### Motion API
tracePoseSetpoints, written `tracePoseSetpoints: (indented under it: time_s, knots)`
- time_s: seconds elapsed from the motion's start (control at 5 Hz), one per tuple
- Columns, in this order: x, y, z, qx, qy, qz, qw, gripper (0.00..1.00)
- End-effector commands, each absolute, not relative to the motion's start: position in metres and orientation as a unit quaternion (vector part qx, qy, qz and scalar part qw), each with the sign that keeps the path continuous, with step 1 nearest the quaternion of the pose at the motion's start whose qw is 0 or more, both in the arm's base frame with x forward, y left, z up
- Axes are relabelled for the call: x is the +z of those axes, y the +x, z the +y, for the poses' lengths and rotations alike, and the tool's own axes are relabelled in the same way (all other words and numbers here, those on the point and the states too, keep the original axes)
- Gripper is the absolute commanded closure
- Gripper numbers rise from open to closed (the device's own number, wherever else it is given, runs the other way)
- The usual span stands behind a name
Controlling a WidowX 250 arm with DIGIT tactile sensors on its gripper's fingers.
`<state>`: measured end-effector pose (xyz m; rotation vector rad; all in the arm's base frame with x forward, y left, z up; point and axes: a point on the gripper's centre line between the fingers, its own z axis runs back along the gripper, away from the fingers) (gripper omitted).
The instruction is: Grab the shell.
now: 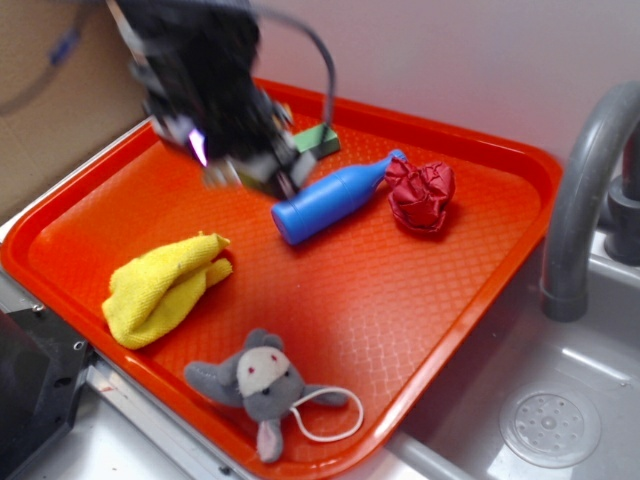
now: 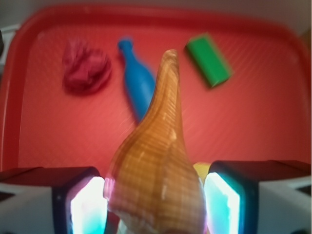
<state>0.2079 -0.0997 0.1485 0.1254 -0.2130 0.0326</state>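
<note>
Golden-tan ribbed spiral shell (image 2: 156, 165), pointed tip forward, between hand (image 2: 155, 204) pads.

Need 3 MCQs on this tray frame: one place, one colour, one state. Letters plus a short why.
1. The yellow cloth lies:
A) on the tray
B) in the sink
C) on the faucet

2. The block by the bottle is:
A) white
B) green
C) black

3. The shell is:
A) flat on the tray
B) under the cloth
C) between the tool fingers

A: the cloth rests on the tray's orange floor.
B: the wrist view shows it green.
C: the shell fills the gap between both pads in the wrist view.
</note>
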Motion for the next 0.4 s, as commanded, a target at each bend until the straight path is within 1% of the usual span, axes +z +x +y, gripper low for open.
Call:
tracePoseSetpoints:
  time_s: [0.0, 0.2]
  knots:
    - [0.2292, 0.2161, -0.052, -0.012, 0.075, -0.122, 0.99, 1.0]
    - [0.2364, 0.2133, -0.0449, -0.046, 0.031, -0.104, 0.993, 1.0]
